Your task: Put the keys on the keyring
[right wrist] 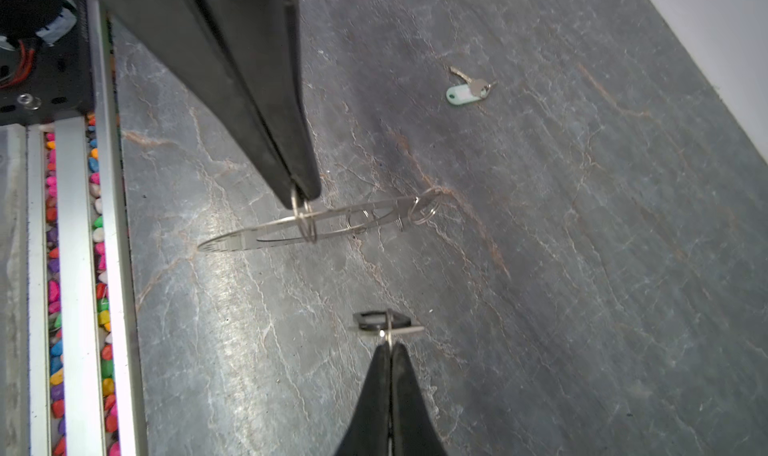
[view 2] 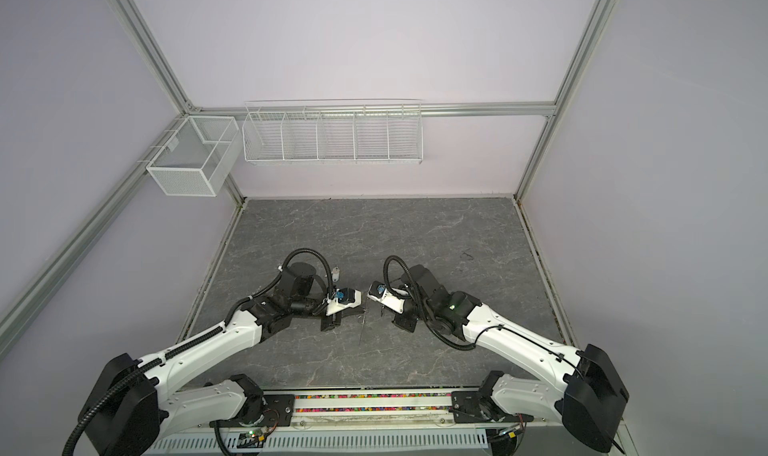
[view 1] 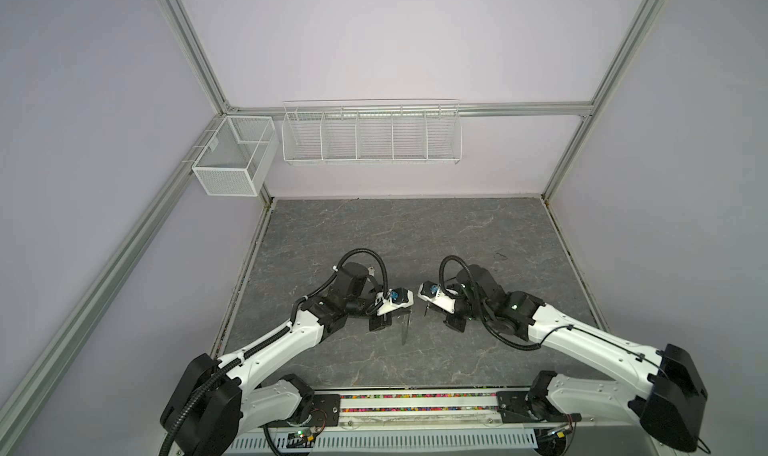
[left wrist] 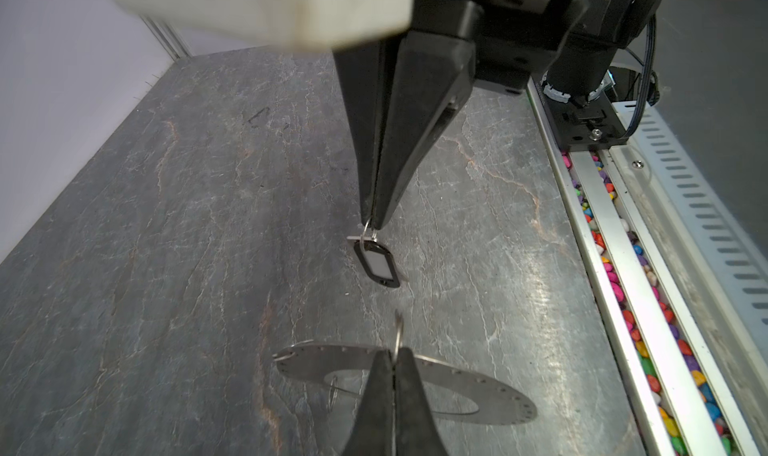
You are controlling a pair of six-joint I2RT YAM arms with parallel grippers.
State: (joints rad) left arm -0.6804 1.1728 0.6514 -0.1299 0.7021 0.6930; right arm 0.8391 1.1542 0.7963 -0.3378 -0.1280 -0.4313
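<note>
Zero of two look threaded: your left gripper (left wrist: 392,356) pinches a split ring (right wrist: 305,221) on the keyring (left wrist: 498,395), your right gripper (left wrist: 374,223) clamps the black-tagged key (left wrist: 378,262), and the white-tagged key (right wrist: 465,91) lies apart.

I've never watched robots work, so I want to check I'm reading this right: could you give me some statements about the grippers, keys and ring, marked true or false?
1. The left gripper pinches a small ring on the keyring. True.
2. The right gripper is open and empty. False: it is shut on the black-tagged key's ring.
3. The white-tagged key lies on the table, unheld. True.
4. The black-tagged key hangs on the keyring. False: it is apart from it.
</note>
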